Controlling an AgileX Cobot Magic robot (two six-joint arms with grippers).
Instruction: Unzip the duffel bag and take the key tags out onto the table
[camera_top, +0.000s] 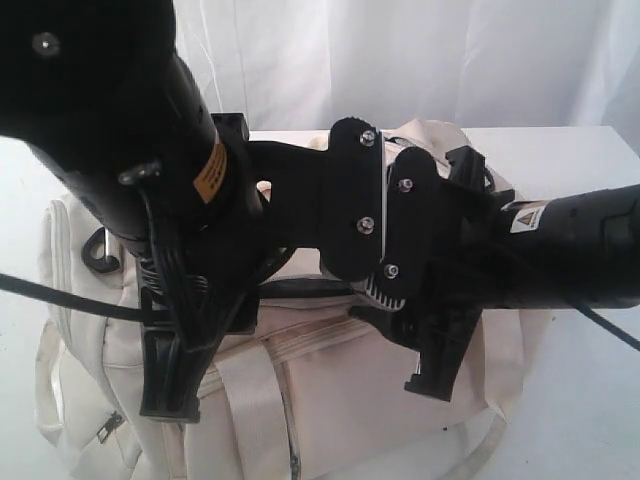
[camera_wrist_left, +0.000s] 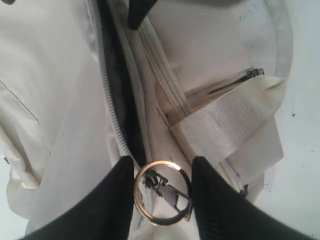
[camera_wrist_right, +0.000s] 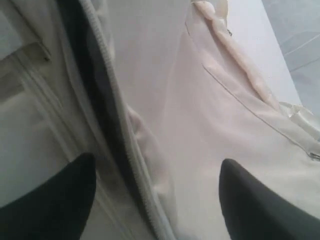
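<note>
My left gripper (camera_wrist_left: 162, 161) is nearest, its black fingers half closed and pinching the metal ringed zip pull (camera_wrist_left: 170, 197). My right gripper (camera_wrist_right: 157, 197) hangs spread wide and empty over the parted zip. The duffel bag (camera_top: 340, 390) lies on the table (camera_top: 580, 400) beneath both arms; the key tags are not in sight. The smooth ring could slip from my pads, or the limp cream cloth could bunch into the toothed track and jam it.

A wide plain white flat tabletop (camera_top: 585, 400); directly on it lies a large cream-white fabric duffel bag (camera_top: 340, 400) — white surface shows right of and behind the bag.
</note>
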